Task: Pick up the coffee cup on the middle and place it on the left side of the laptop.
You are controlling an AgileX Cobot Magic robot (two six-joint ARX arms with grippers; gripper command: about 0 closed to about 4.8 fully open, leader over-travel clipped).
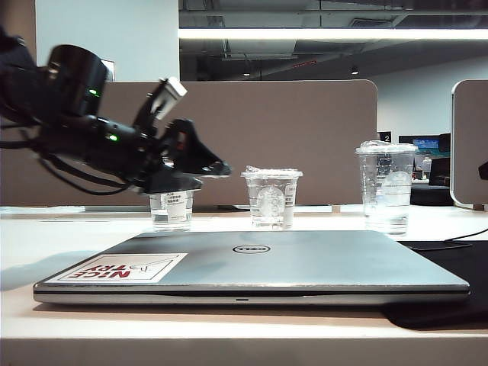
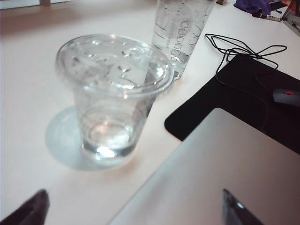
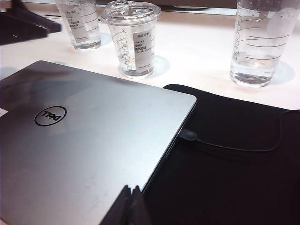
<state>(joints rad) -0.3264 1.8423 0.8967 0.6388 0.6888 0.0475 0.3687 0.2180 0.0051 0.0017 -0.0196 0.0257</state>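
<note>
A: Left pincer (image 1: 200, 164) up over the worktop (image 1: 46, 252), on the left of the exterior view, above the narrower labelled cup (image 1: 171, 210). Fingers spread wide, nothing between them. In the left wrist view both tips show well apart, one finger (image 2: 28, 210) at the frame's corner.

B: Target?

A: The coffee cup (image 1: 271, 198), short and wide with a flat lid, stands upright on the worktop behind the closed laptop (image 1: 305, 263), middle of three. Untouched. A little water in the bottom. The left wrist view has it (image 2: 112, 93) dead ahead between the tips, near the laptop's corner (image 2: 220, 173).

B: Step?

A: Approach, I judge. Grasp not yet made. Next move calls for bringing the open fingers level around the cup's wall, below the lid rim, and closing gently; thin plastic would likely buckle. Then carry it to the bare worktop left of the laptop.

B: Right pincer?

A: Right pincer (image 3: 131, 206) seen only in its own wrist view, tips pressed together, holding nothing, off to the right of the laptop, on the black mat's side.

B: Gaps?

A: The left arm blurs in the exterior view and covers the top of the labelled cup. The tall domed cup (image 1: 386, 187) is cut off in both wrist views. The right arm is not in the exterior view.
</note>
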